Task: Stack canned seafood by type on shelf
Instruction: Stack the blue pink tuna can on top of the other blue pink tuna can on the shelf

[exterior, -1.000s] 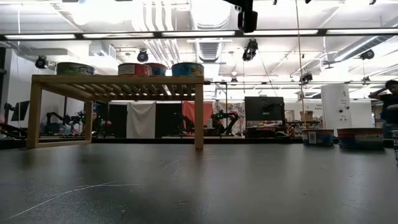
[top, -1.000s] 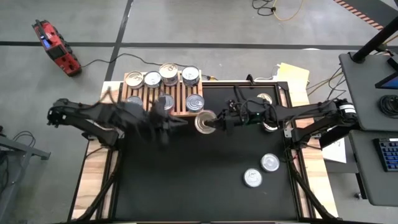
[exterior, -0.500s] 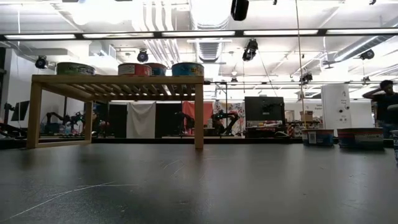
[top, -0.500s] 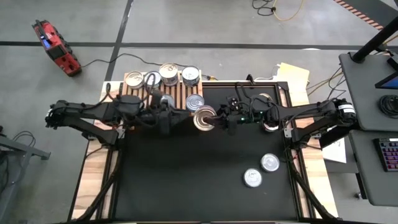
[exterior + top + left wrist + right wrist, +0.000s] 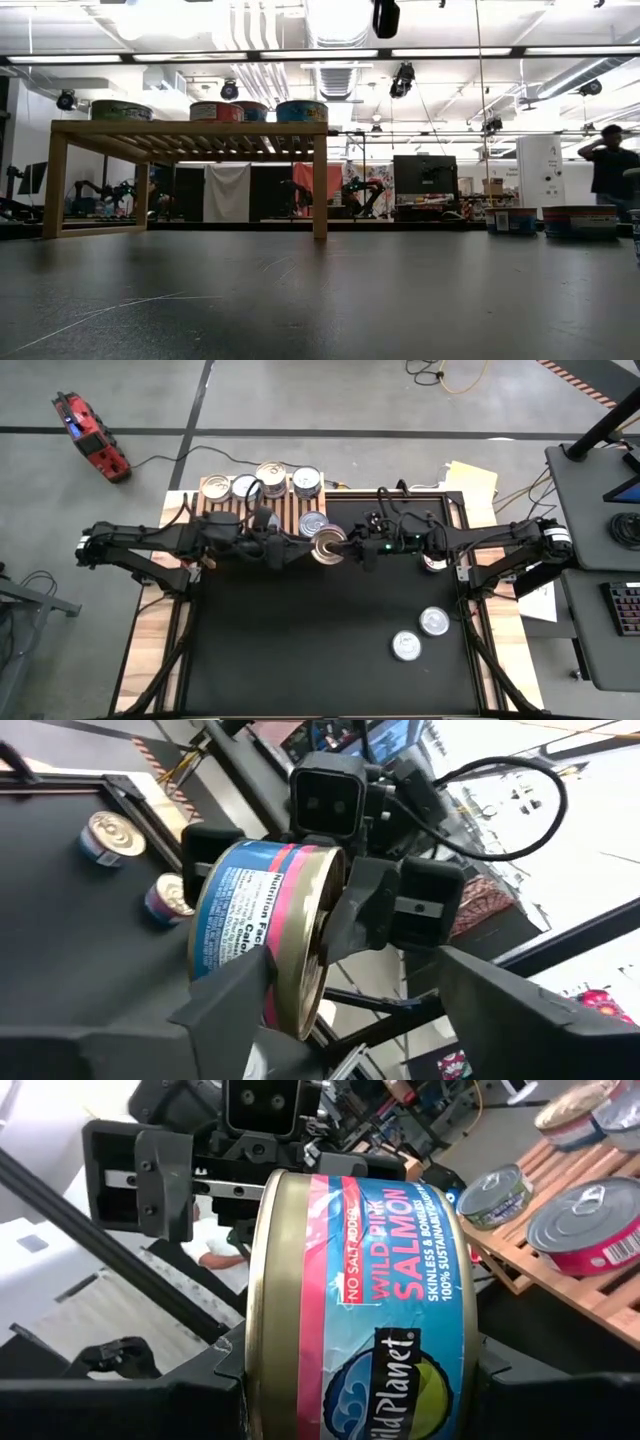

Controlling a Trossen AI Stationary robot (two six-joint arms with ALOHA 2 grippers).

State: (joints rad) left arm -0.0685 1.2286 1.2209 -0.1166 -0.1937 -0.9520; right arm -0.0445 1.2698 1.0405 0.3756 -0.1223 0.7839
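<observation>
A blue-and-pink labelled salmon tin (image 5: 325, 548) hangs above the black mat, just off the shelf's near right corner. My right gripper (image 5: 345, 547) comes from the table's right and is shut on it. My left gripper (image 5: 296, 548) faces it from the left and is open. In the left wrist view its fingers (image 5: 230, 1005) stand wide apart on either side of the tin (image 5: 255, 920). The light-wood slatted shelf (image 5: 232, 512) at the far left carries several tins (image 5: 307, 481). My right gripper (image 5: 360, 1380) pinches the tin by its two flat ends (image 5: 258, 1330), one finger (image 5: 365, 910) on the gold lid (image 5: 320, 920) and the other on the opposite end. The fingers come level from the table's right. The tin is lifted clear, one flat end facing up.
Two tins (image 5: 433, 622) (image 5: 406, 646) lie on the mat at the near right, and another (image 5: 432, 563) sits under the right arm. The shelf's legs (image 5: 320, 185) stand on the mat at the far left. A person (image 5: 610, 170) stands in the room behind.
My left gripper has gone toward the table's right edge, up to the tin. My right gripper has risen a little with the tin and carried it slightly toward the far edge.
</observation>
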